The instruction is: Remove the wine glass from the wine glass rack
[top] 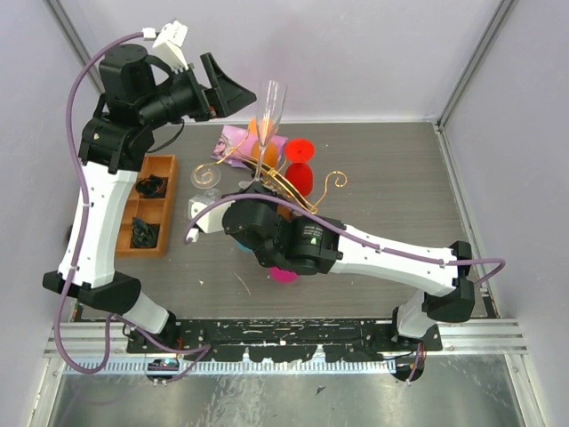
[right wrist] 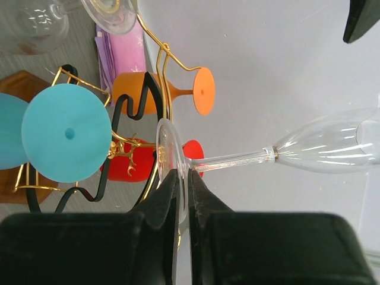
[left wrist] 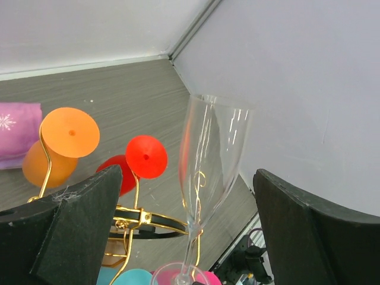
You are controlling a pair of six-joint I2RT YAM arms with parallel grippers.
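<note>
One wine glass [right wrist: 320, 145] in right hand [right wrist: 182, 184].

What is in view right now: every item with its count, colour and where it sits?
clear flute: one, clear, above rack
wine glass rack: one, gold, table centre
orange glass: one, on rack
red glass: one, on rack
teal glass: at least one, on rack
pink item: one, mostly hidden under right arm
clear wine glass: one, rack's left end
tray: one, orange, left of rack
cloth: one, purple, behind rack
left gripper: open beside flute's bowl
right gripper: shut on flute's foot
</note>
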